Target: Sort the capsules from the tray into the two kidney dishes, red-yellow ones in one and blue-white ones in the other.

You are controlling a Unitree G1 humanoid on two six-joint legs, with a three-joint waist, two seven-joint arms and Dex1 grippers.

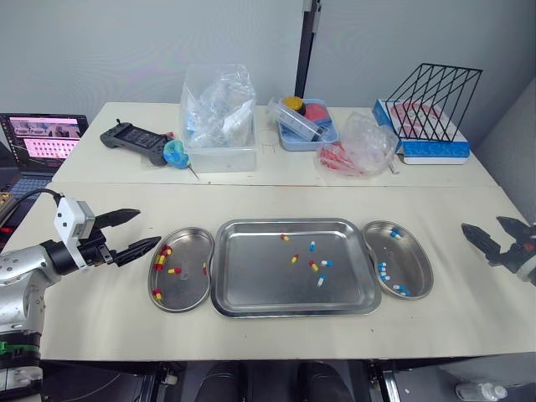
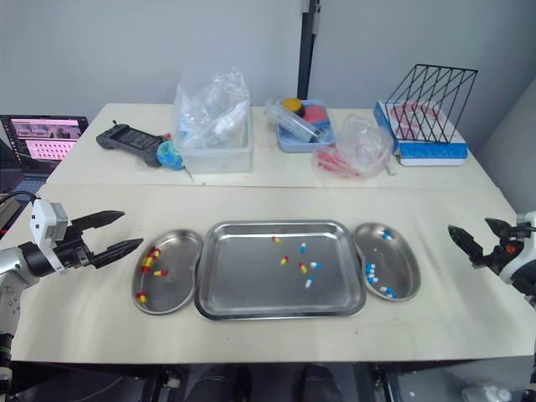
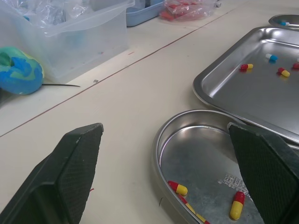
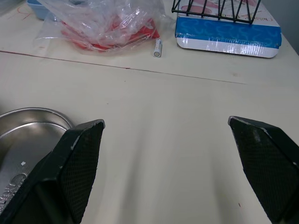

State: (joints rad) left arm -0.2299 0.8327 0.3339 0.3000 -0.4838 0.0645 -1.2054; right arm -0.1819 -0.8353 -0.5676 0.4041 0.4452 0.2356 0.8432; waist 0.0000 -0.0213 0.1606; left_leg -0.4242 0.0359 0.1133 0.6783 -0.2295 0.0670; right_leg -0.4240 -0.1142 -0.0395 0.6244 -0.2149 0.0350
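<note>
A steel tray (image 1: 251, 285) lies at the table's front middle with several red-yellow and blue-white capsules (image 1: 313, 265) scattered in it. The left kidney dish (image 1: 188, 289) holds several red-yellow capsules (image 1: 162, 259). The right kidney dish (image 1: 414, 260) holds several blue-white capsules (image 1: 383, 270). My left gripper (image 1: 139, 233) hovers open just left of the left dish, nothing between its fingers. Out past the right dish, near the table's right edge, my right gripper (image 1: 488, 230) is open and empty.
Along the back of the table stand a clear plastic bin (image 1: 219, 126), a blue tray of items (image 1: 306, 124), a plastic bag with red things (image 1: 360, 146), a black wire rack on a box (image 1: 431, 113), a controller (image 1: 134, 141) and a laptop (image 1: 42, 138).
</note>
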